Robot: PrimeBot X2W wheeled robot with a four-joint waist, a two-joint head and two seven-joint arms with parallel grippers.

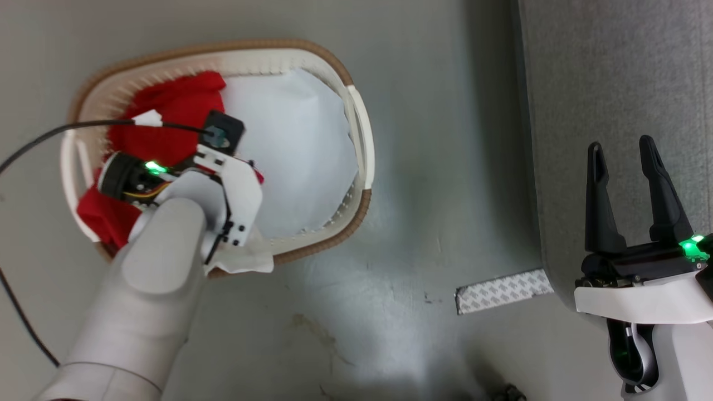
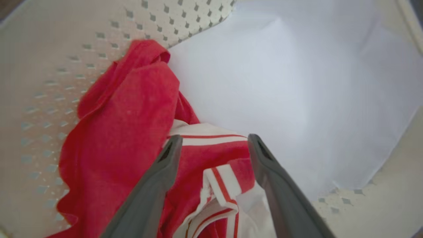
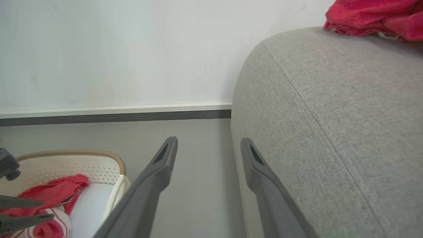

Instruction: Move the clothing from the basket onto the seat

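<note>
Our left gripper (image 2: 214, 138) is nearest, reaching down inside the basket (image 1: 359, 128) with its two fingers spread wide and nothing pinched between them. Under them lies the red top with white stripes (image 2: 218, 158). Beside it the plain red garment (image 2: 125, 125) is bunched against the basket's holed wall. We cannot tell if the fingers touch the cloth. A flat white sheet (image 2: 297, 82) covers the basket's right half, so we have open room there. The basket sits on a grey floor (image 1: 423, 223), with bare floor between it and the grey sofa (image 1: 613, 72) to its right. Our right gripper (image 1: 620, 145) hangs wide open too, well away from the basket by the sofa's rounded edge, holding nothing. From the right wrist we see a white wall (image 3: 115, 49) behind the basket and more red clothing (image 3: 373, 16) up on the sofa.
</note>
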